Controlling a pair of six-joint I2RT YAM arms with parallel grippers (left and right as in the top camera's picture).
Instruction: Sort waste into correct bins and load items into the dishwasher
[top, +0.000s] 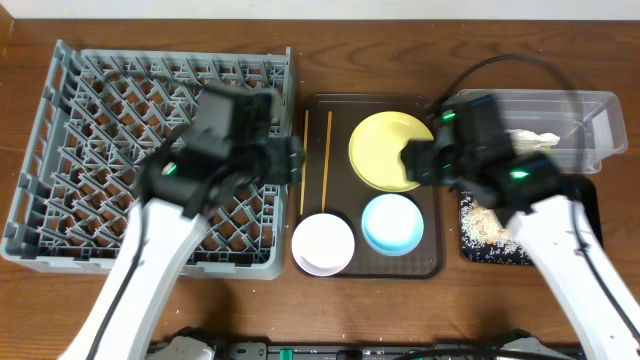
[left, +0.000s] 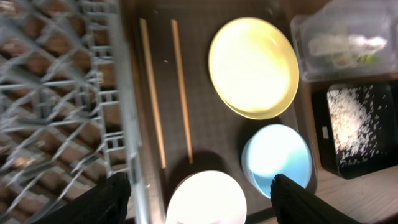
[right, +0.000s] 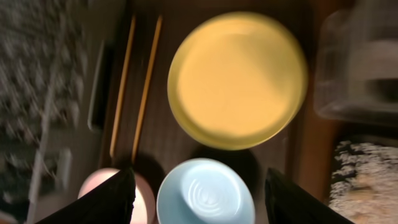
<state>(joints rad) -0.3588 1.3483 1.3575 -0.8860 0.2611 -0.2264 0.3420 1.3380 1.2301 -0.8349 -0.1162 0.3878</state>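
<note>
2 chopsticks, 2 bowls, 1 yellow plate on 1 brown tray

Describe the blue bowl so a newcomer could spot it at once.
Find the large grey dish rack on the left; the dark brown tray lies just right of it. On that tray, on the robot's side of the yellow plate, sits the light blue bowl. It is the only blue dish, beside a whitish bowl.

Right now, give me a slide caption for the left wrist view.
Open left gripper above brown tray holding two chopsticks, yellow plate, pinkish-white bowl and blue bowl.
</note>
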